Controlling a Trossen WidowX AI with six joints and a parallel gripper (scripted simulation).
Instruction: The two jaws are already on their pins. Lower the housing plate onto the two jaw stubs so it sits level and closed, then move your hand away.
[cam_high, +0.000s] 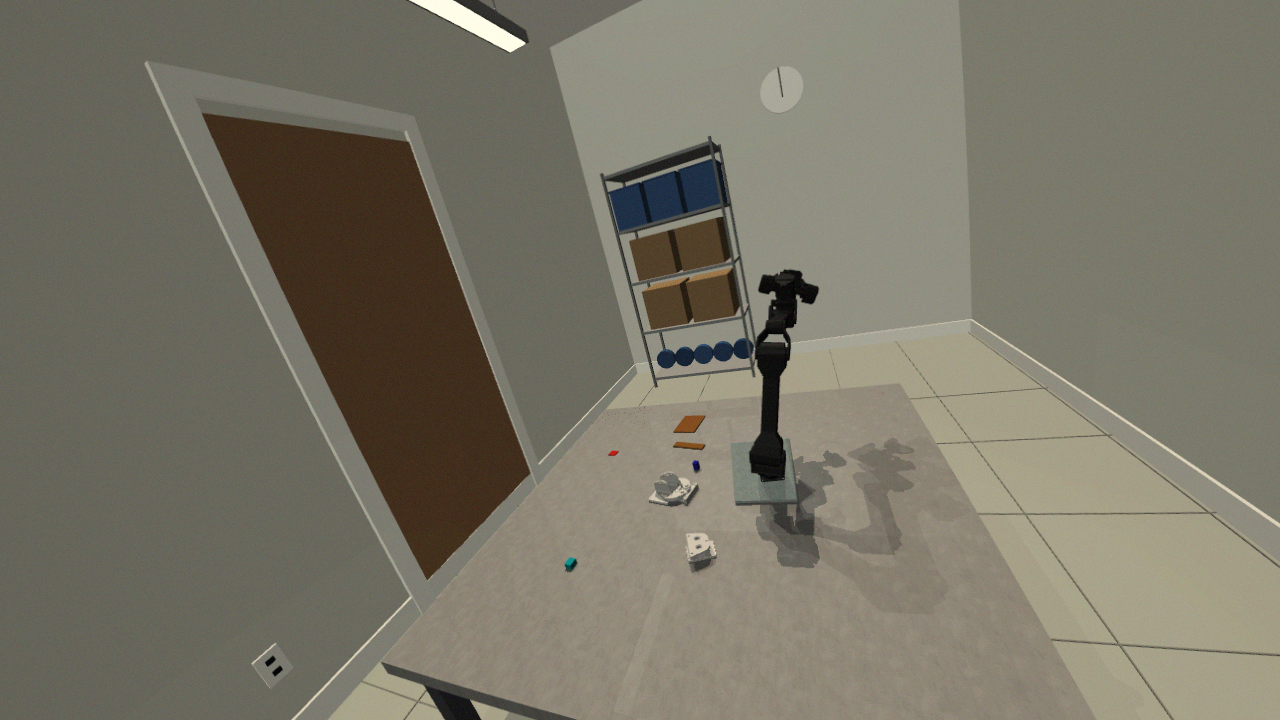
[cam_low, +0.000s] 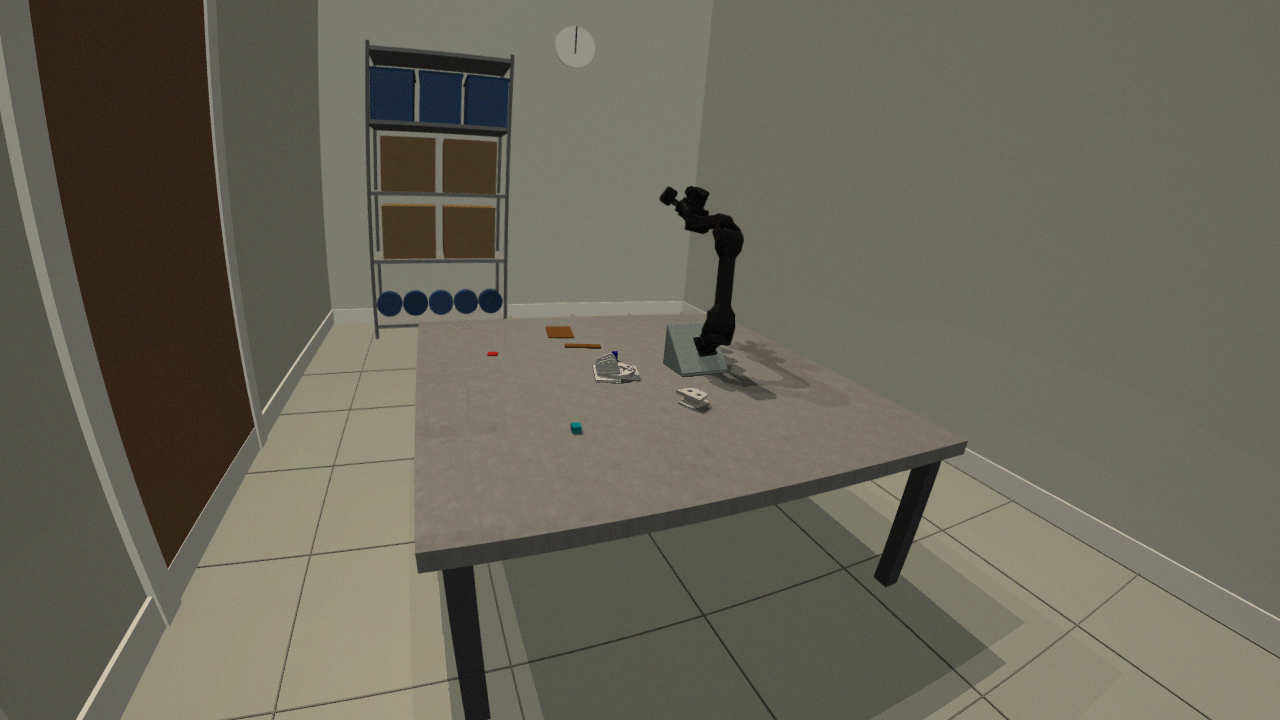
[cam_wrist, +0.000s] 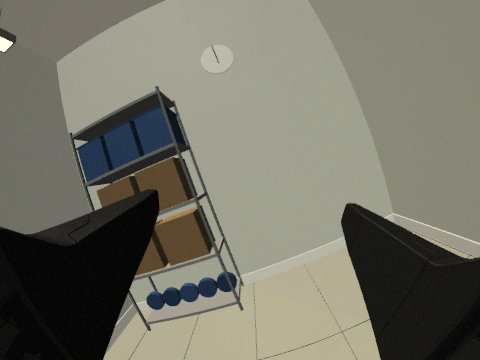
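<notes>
A white part with two dark round holes (cam_high: 698, 545) (cam_low: 691, 394), which looks like the housing plate, is on the table towards the near side. A lower piece with a jagged edge shows under it in the exterior view. A white assembly with a flat base and upright curved parts (cam_high: 673, 488) (cam_low: 615, 368) stands farther back and to the left. The jaws, pins and stubs are too small to tell apart. My gripper (cam_high: 787, 284) (cam_low: 682, 197) (cam_wrist: 254, 207) is open and empty, raised high above the table and away from both white parts.
A grey-green sloped block (cam_high: 751, 485) (cam_low: 683, 356) is at the arm's base. A teal block (cam_high: 570, 564) (cam_low: 576, 428), a blue piece (cam_high: 696, 465), a red piece (cam_high: 613, 453) (cam_low: 492, 353) and two orange pieces (cam_high: 689, 423) (cam_high: 689, 445) lie on the table.
</notes>
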